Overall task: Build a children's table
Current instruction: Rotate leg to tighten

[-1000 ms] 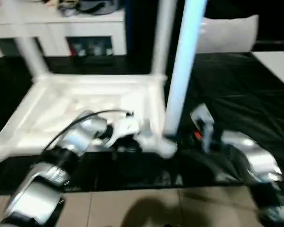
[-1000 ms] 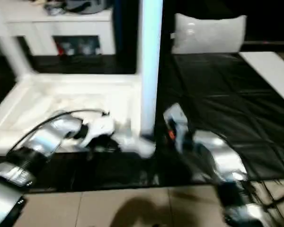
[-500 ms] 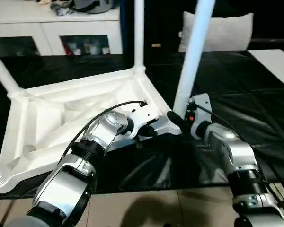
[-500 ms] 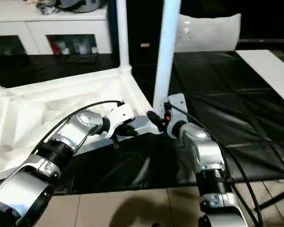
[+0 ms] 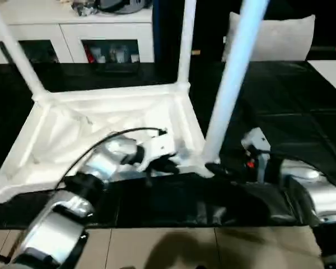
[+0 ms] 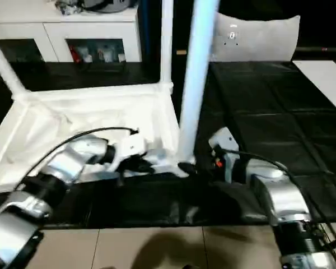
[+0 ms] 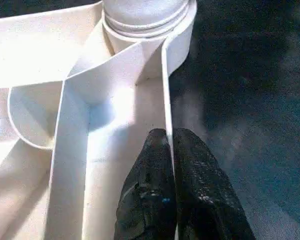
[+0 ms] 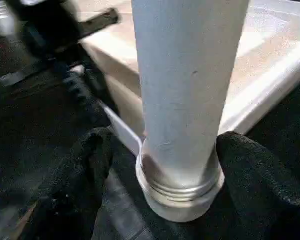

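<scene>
The children's table lies upside down on the black mat, its ribbed white top [image 5: 95,129] facing up. White legs stand in its corner sockets: near right [image 5: 231,84], far right [image 5: 185,39], far left [image 5: 14,50]. My left gripper [image 5: 171,164] is shut on the top's thin rim wall [image 7: 166,90] just beside the near right socket [image 7: 145,15]. My right gripper [image 5: 215,168] stands open at the base of the near right leg [image 8: 185,90], one black finger [image 8: 85,175] on each side and a gap showing on one side.
A white cabinet [image 5: 101,33] runs along the back, with a white pillow [image 5: 280,36] to its right. The black mat [image 5: 280,101] extends to the right, with a white board [image 5: 333,70] at its edge. Tiled floor [image 5: 185,246] lies in front.
The head view has swung and shifted. My right gripper's fingers have spread wider around the near right leg. The left gripper still pinches the rim.
</scene>
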